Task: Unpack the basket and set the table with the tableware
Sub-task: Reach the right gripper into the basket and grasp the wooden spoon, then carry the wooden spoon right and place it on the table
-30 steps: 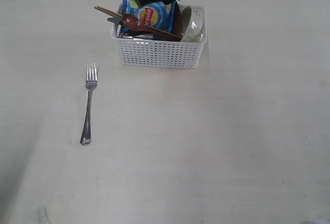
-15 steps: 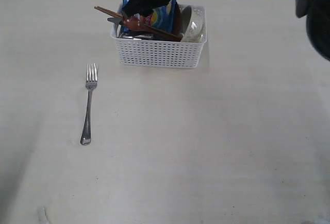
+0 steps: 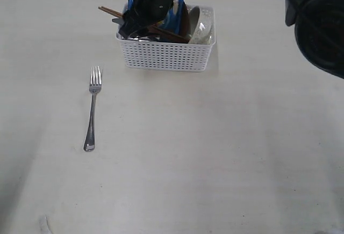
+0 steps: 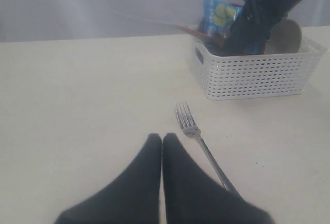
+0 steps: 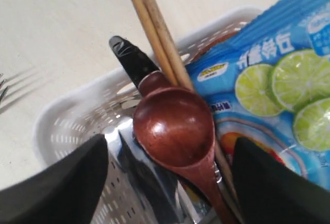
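The right gripper [image 5: 170, 151] is seen lowered into the left end of the basket [image 3: 166, 56] with its two dark fingers [image 5: 72, 183] spread wide; nothing is clasped between them. The bowl of the dark reddish wooden spoon [image 5: 172, 126] is framed in the gap, apart from both fingers, and whether any other item is touched cannot be told. Two brown chopsticks [image 5: 154, 33] are laid side by side under the spoon, their ends jutting past the basket's far-left rim. A blue crisp packet [image 5: 273, 80] printed with lime slices is stood just right of the spoon, and a shiny steel surface [image 5: 139, 183] is seen beneath it; a dark glossy tip [image 5: 128, 59] is poked over the left rim, but what it belongs to cannot be told. At the right end of the basket an off-white bowl [image 3: 201, 24] is tipped on its side, with a dark brown plate [image 3: 184, 21] set on edge between it and the packet. The basket is placed on the far part of the table [image 3: 242, 153], a little left of centre. A steel fork [image 3: 93, 107] is laid flat on the table to the near left of the basket, well apart from it, tines pointing away. The left gripper [image 4: 161, 139] is held well short of the fork, fingers pressed together with nothing between them.
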You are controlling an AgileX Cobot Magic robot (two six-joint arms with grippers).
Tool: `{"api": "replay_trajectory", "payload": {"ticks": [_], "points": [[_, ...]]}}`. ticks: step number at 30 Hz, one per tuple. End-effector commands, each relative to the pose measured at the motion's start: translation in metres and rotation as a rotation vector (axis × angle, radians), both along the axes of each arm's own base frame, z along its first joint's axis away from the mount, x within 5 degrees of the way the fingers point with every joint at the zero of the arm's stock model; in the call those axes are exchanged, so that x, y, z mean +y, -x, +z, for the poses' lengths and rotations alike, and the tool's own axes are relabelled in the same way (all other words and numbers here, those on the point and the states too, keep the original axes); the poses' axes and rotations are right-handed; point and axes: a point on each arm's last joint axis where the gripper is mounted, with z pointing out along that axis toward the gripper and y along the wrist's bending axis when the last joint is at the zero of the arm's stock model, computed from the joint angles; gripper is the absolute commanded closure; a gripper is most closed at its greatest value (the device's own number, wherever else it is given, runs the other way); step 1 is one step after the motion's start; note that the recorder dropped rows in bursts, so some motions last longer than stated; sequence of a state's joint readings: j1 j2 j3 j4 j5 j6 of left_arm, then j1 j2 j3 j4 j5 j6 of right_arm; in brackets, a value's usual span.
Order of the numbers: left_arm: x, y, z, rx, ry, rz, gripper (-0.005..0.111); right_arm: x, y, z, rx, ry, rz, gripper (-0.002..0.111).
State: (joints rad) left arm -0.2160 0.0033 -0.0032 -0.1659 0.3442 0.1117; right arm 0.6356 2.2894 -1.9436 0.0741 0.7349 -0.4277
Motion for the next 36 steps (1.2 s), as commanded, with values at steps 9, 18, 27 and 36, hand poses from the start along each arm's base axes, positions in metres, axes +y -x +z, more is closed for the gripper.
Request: {"api": "replay_trajectory", "payload": {"ticks": [9,18,27,36], "points": [[0.0,0.0,-0.001,-0.002,-0.001,-0.004,0.107,0.004,-0.011,-0.031,-0.023,-0.005,0.001,0.043],[0.0,0.0,-0.001,-0.002,-0.001,-0.004,0.107,0.009,-0.018,-0.043,-0.079,-0.043,-0.006,0.063],[0.0,0.0,-0.001,-0.002,-0.001,-0.004,0.107,0.008,-0.017,-0.03,-0.093,-0.05,-0.005,0.109],[0.0,0.0,-0.001,-0.002,-0.001,-0.004,0.107,-0.002,-0.002,0.073,-0.256,-0.162,0.002,0.109]]}}
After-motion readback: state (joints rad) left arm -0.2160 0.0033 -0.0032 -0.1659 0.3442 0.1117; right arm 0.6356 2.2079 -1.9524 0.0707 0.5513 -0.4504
